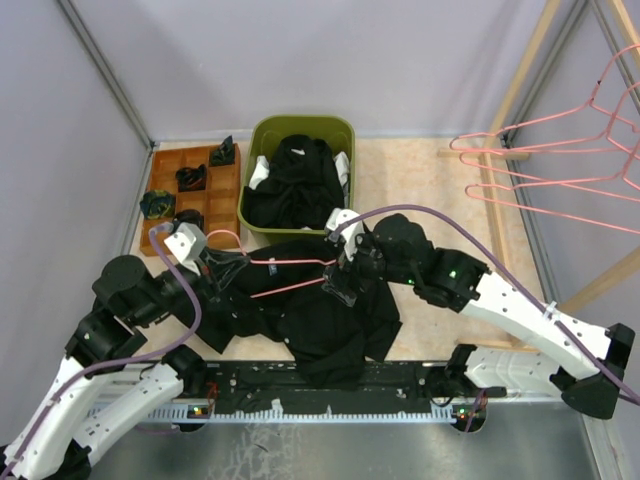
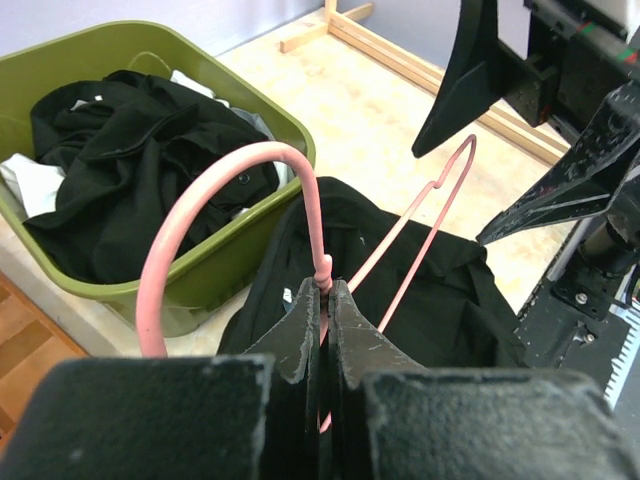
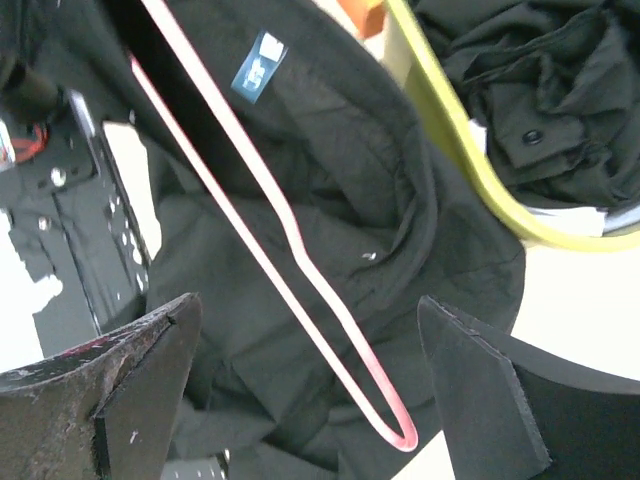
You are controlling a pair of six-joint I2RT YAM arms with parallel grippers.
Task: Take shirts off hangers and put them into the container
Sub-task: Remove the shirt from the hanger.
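Left gripper: clamped on the neck of the pink hanger, hook arching above it | right gripper: fingers spread wide, holding nothing, hanger's shoulder bend between them | black shirt: crumpled on the surface beneath both grippers | container: just beyond, holding shirts

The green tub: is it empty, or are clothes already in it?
Not empty. The green tub holds a crumpled black shirt, with a bit of white cloth showing beside it.
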